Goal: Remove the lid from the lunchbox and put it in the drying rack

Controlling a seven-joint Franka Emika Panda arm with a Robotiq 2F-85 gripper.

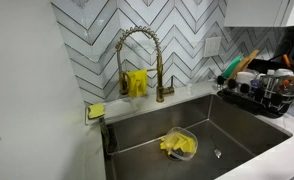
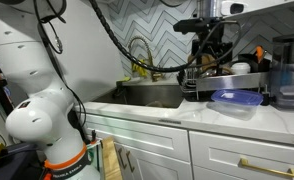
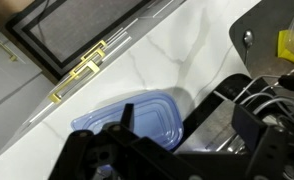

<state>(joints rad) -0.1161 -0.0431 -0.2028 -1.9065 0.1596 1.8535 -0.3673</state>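
Note:
The blue translucent lid (image 2: 235, 99) lies on a clear container on the white counter beside the drying rack (image 2: 223, 73). It also shows in the wrist view (image 3: 127, 118), below my jaws. My gripper (image 2: 213, 52) hangs above the rack and lid. In the wrist view my gripper (image 3: 187, 125) is open and empty, with dark fingers on either side of the lid's edge and the rack (image 3: 255, 92). The clear lunchbox (image 1: 178, 144) sits in the sink with a yellow cloth in it. The gripper is out of view in the exterior view that shows the sink.
A steel sink (image 1: 227, 125) with a gold spring faucet (image 1: 137, 60) sits by the chevron tile wall. The black drying rack (image 1: 259, 96) holds dishes and utensils. A yellow sponge (image 1: 95, 111) lies on the sink corner. The counter edge and cabinet handle (image 3: 82, 70) are below.

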